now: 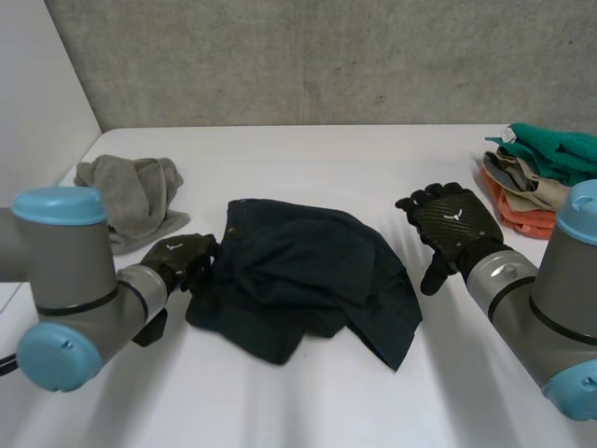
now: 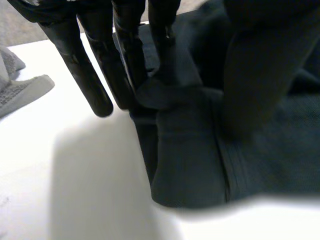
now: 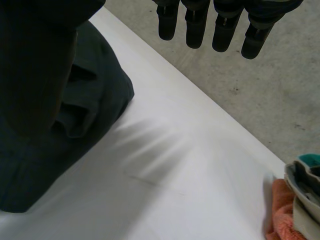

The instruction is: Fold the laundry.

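White table (image 1: 308,149), grey concrete wall (image 1: 326,56). Grey towel (image 1: 131,196) at left, folded stack (image 1: 546,159) at right. Left hand (image 1: 177,261) pinches edge of dark shorts (image 1: 308,271). Right hand (image 1: 452,224) spread, empty.

White table (image 1: 308,159), grey concrete wall (image 1: 326,56) behind (speckled), white panel (image 1: 37,93) at left
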Tool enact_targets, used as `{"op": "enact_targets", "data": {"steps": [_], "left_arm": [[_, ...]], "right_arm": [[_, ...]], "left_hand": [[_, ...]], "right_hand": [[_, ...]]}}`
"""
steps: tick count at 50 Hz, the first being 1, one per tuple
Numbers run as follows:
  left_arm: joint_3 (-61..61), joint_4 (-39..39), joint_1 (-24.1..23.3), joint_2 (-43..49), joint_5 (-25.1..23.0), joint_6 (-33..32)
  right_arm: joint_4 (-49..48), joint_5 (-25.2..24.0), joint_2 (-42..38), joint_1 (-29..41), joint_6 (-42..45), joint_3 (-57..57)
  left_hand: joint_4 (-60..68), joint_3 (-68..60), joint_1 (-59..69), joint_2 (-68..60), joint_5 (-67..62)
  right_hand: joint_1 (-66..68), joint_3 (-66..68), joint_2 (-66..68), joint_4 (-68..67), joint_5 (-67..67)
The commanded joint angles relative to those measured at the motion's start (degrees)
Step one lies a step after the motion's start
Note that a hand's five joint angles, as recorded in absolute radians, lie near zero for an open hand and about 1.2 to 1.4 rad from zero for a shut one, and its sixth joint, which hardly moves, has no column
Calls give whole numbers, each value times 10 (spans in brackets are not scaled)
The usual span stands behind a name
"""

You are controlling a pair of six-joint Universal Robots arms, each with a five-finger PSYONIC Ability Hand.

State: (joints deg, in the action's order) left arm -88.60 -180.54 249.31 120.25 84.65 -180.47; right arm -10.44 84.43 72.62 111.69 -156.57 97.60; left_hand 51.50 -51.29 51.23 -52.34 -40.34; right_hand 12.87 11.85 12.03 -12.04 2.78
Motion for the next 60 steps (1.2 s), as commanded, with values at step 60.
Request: {"op": "enact_targets", "data": {"steps": [60], "left_arm": [[-88,-157,58,-266,-129,36]], "right_arm": [[199,7,1,45,-144,-231]], "left_hand": [[-415,413,-412,423,403]], "right_hand": [[-29,-19,-20,20,-28]]}}
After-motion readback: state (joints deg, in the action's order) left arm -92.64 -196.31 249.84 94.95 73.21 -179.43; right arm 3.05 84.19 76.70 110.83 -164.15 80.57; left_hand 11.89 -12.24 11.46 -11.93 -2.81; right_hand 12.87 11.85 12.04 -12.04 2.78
